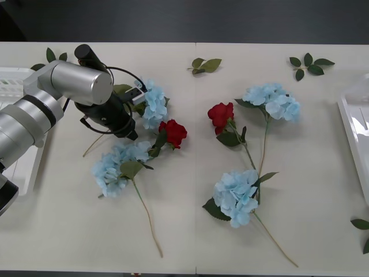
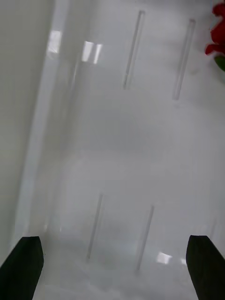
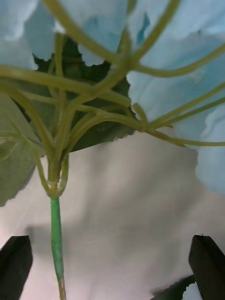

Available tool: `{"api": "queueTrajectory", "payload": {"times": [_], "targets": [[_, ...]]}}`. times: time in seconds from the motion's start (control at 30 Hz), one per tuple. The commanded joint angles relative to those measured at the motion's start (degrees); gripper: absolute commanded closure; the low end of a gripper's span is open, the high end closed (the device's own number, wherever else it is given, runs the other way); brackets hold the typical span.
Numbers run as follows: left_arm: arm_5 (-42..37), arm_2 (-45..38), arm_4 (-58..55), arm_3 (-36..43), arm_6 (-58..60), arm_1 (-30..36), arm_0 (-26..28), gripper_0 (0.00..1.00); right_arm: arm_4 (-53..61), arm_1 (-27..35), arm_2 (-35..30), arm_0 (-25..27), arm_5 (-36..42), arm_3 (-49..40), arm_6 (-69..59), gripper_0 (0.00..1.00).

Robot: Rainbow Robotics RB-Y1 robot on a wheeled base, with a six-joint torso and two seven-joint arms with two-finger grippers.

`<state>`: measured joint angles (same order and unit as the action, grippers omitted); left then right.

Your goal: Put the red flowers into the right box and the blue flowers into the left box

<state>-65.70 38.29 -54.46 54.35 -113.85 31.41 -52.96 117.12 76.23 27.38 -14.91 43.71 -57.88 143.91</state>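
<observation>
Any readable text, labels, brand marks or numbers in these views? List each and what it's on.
None readable. No print shows on the silver left arm, the pale blue hydrangea clusters, the deep-red roses, the white plastic left box, the white plastic right box or the cream table.

No text, label, brand, number or sign can be read anywhere in these views. The table (image 1: 190, 231), the flowers and both white boxes (the left box (image 1: 14, 86) and the right box (image 1: 354, 133)) carry no print that shows. The arm's silver and black housing (image 1: 78, 81) is likewise bare of readable marks.
</observation>
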Motion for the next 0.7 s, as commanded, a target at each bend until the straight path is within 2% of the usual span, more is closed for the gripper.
{"api": "queueTrajectory", "payload": {"times": [0.03,0.17,0.37,0.47,0.63,0.7], "targets": [[0.3,0.6,0.8,0.6,2.4,0.6,-2.9,1.0,-6.8,2.1,-1.5,-1.6,-0.9,-10.2,-14.6,0.11],[0.3,0.6,1.1,0.9,2.4,0.6,-2.9,1.0,-18.1,2.2,-1.8,-1.5,-1.7,-22.1,-35.1,0.11],[0.7,0.6,1.4,1.0,2.4,0.6,-3.0,1.0,-31.8,1.5,-2.5,-1.7,-1.6,-34.6,-57.1,0.11],[0.7,0.6,1.1,1.3,2.3,0.8,-3.6,1.0,-37.6,-0.4,-2.6,-2.4,0.5,-38.7,-65.3,0.11],[0.7,-0.4,0.9,3.3,2.1,1.4,-4.0,1.0,-44.0,-3.4,-3.1,-3.3,3.3,-41.9,-71.0,0.11],[-0.7,-3.3,1.3,6.0,1.7,2.4,-4.0,1.0,-49.2,-7.0,-3.1,-5.6,7.4,-43.5,-76.4,0.11]]}}
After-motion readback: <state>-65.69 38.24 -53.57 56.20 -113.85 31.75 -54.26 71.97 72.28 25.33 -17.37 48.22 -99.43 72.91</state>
